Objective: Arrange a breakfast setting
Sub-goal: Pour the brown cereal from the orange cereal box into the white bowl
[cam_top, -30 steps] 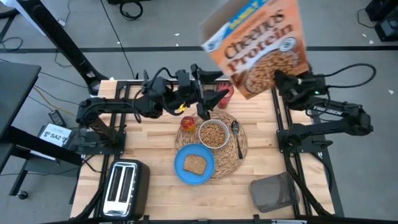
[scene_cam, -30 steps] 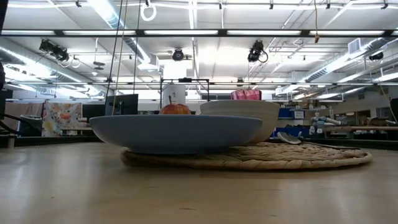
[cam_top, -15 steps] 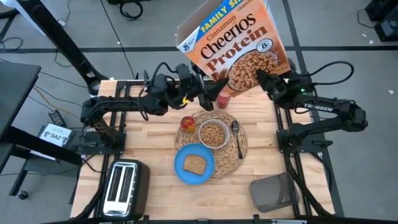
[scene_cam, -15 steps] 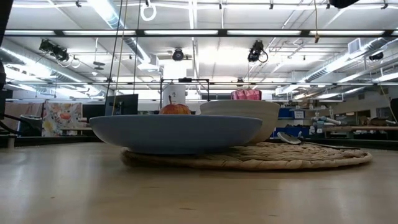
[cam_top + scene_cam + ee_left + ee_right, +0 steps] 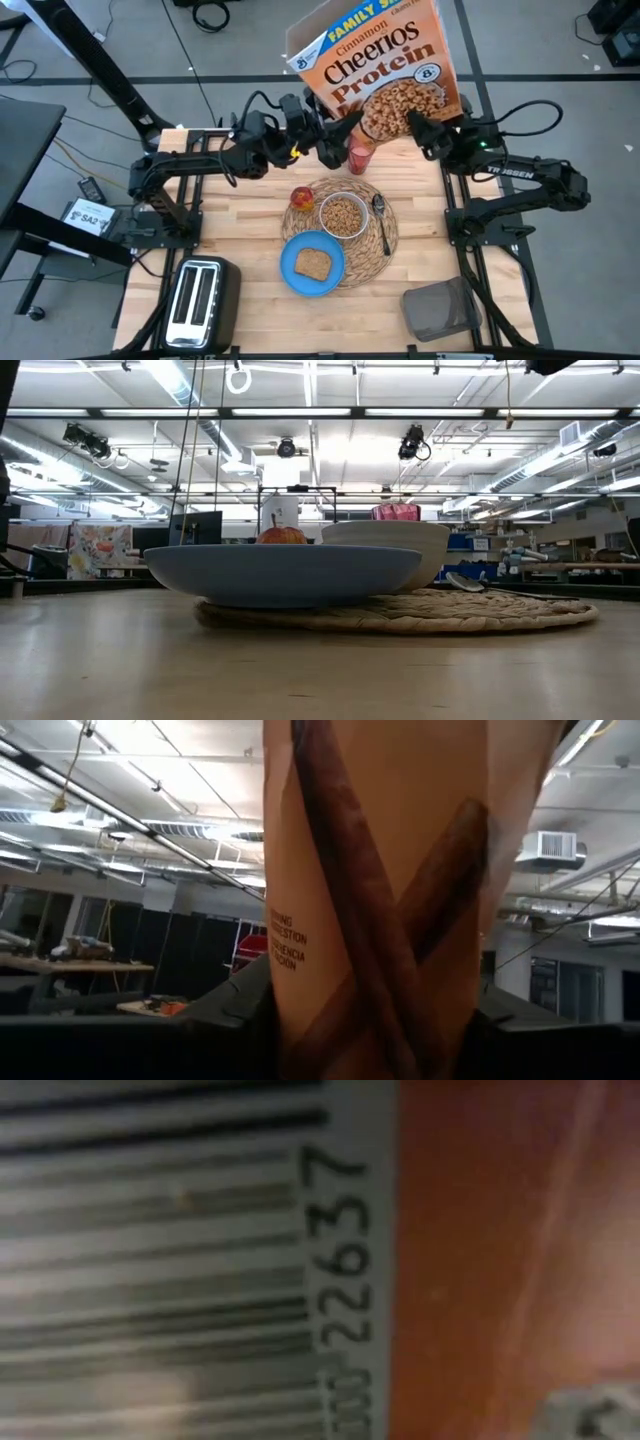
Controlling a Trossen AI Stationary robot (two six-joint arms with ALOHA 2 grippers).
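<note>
Cheerios box [image 5: 375,62] held upright above the table's far edge, behind the red cup [image 5: 359,156]. Right gripper [image 5: 428,135] opening at one lower corner, left gripper [image 5: 338,140] at the other (grip unclear). Could slip or tip onto cup and cereal-filled bowl [image 5: 343,216] if either side lets go early.
</note>
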